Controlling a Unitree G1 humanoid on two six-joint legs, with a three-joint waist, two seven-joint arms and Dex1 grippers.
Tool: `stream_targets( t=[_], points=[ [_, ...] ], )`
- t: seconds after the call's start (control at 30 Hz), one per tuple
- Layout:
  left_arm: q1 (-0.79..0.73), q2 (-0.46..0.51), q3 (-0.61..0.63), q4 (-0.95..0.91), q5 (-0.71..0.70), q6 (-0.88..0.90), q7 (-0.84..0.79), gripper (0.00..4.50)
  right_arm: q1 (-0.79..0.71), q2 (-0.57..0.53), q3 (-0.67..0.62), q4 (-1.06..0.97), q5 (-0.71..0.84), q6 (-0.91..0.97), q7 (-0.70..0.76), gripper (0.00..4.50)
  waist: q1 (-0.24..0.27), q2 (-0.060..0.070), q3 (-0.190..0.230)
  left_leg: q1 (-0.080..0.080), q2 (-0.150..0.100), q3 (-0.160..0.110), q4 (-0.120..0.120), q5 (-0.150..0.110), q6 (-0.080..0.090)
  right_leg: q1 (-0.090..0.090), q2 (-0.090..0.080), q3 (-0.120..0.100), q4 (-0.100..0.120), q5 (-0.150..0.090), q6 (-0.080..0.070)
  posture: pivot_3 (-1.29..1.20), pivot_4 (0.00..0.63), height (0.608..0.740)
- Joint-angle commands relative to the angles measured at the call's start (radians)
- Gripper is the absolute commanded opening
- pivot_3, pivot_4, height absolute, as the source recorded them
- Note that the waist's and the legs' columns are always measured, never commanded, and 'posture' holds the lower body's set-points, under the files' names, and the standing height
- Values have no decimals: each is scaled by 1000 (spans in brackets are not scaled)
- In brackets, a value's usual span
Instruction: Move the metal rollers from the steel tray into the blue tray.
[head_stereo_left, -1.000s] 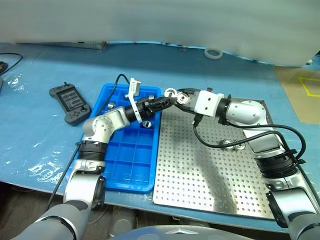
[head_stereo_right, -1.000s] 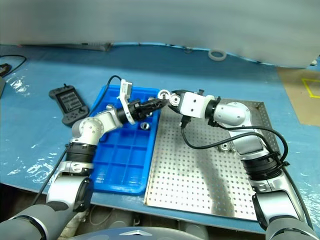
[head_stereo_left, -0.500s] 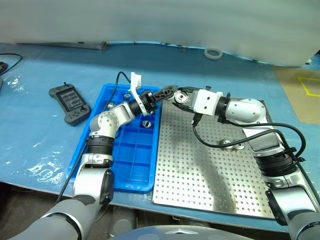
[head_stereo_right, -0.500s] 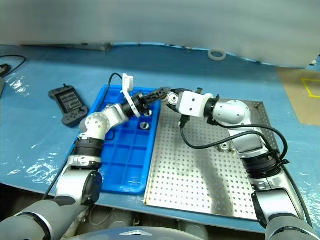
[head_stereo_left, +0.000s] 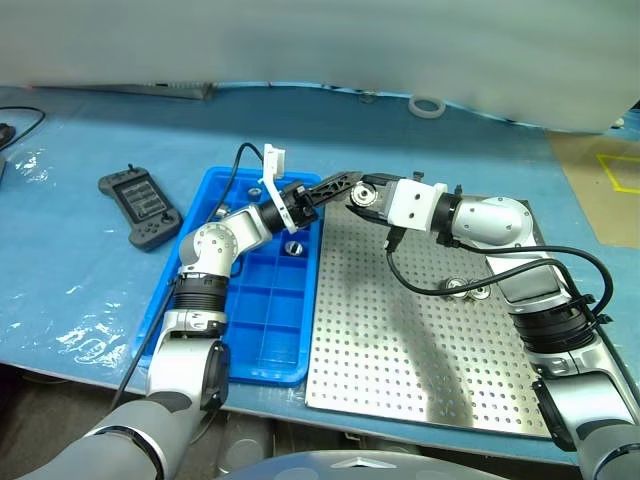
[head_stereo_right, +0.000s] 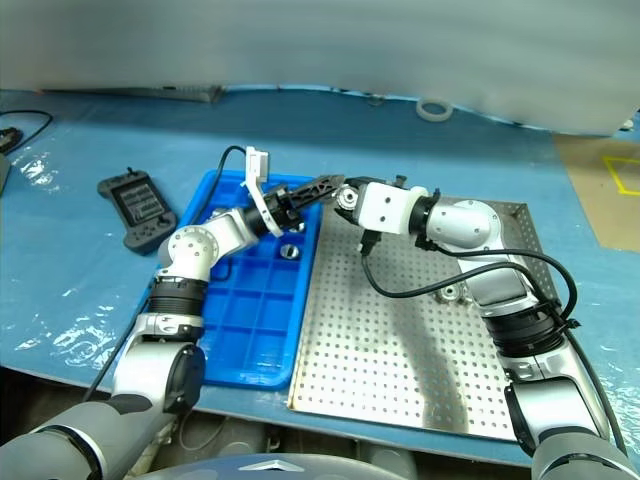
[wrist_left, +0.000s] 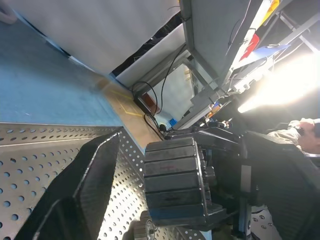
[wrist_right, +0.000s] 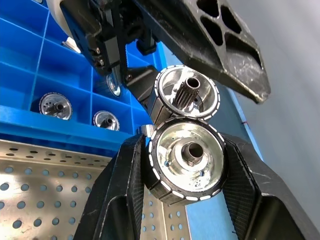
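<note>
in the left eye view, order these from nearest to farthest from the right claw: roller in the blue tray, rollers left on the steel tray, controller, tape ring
1. Roller in the blue tray: just left of the right claw, below it in the picture.
2. Rollers on the steel tray: right of it, by the forearm.
3. Tape ring: beyond it, to the right.
4. Controller: far left, past the blue tray.

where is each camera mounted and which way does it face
Left eye view: on the head, looking forward and down at the blue tray and steel tray; both arms show.
Right eye view: beside it, same scene slightly shifted; both arms show.
Left wrist view: on the left wrist, looking along its open jaws across the steel tray towards the right arm.
Right wrist view: on the right wrist, looking past its jaws, clamped on a roller, towards the blue tray.
Shared: both wrist views catch the steel tray's holes.
</note>
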Motion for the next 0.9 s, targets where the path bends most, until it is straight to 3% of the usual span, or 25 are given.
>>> stream_targets(
  t=[0.03, 0.1, 0.53, 0.67, 0.9],
  points=[
    [-7, -3, 6, -21, -1, -25, 2, 3076, -4, -7, -15, -31, 5, -19, -12, 1798, 0, 0, 0, 0, 0, 0, 0, 0, 0, 0, 0, 0, 0, 0, 0, -97, 150, 740],
    [-8, -5, -1, -16, 12, -24, 19, 2446, -3, -6, -15, -31, 4, -19, -13, 1798, 0, 0, 0, 0, 0, 0, 0, 0, 0, 0, 0, 0, 0, 0, 0, -95, 150, 740],
    [16, 26, -16, -80, -34, 8, -80, 2446, -13, -1, -12, -21, 0, -21, -20, 1798, -1, 0, 0, 0, 0, 0, 0, 0, 0, 0, 0, 0, 0, 0, 0, -94, 150, 740],
    [-6, 27, -6, -40, -4, -13, -43, 1559, -16, 0, -11, -13, 0, -27, -23, 1798, 0, 0, 0, 0, 0, 0, 0, 0, 0, 0, 0, 0, 0, 0, 0, -93, 150, 740],
    [-2, 26, -17, -40, 15, -18, -26, 1319, -20, 3, -7, -3, -4, -34, -27, 1798, 0, 0, 0, 0, 0, 0, 0, 0, 0, 0, 0, 0, 0, 0, 0, -88, 150, 740]
  ],
)
